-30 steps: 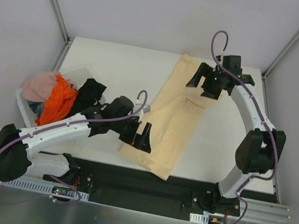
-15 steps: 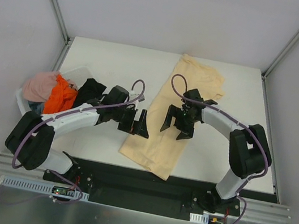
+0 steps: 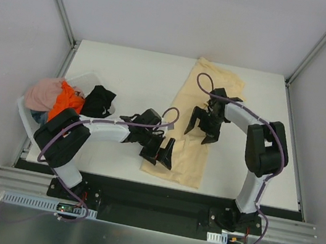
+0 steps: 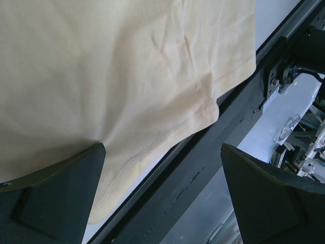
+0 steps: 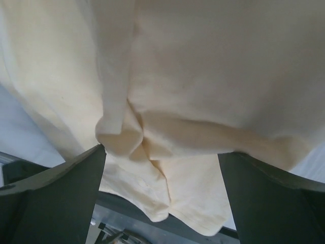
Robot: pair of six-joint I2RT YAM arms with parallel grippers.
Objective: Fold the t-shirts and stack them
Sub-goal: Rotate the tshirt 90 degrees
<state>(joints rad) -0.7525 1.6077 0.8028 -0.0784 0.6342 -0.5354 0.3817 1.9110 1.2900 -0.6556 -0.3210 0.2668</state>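
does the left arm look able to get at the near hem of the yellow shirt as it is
Probably yes: the left gripper hangs open right at the near hem of the yellow shirt, with nothing between them; the right gripper is farther up the cloth.

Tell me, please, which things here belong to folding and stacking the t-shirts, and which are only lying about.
Belong to the job:
- pale yellow t-shirt, spread on the table
- black t-shirt
- orange t-shirt
- pink t-shirt
- white plastic basket, with the pink and orange shirts piled in it

Only lying about:
- nothing
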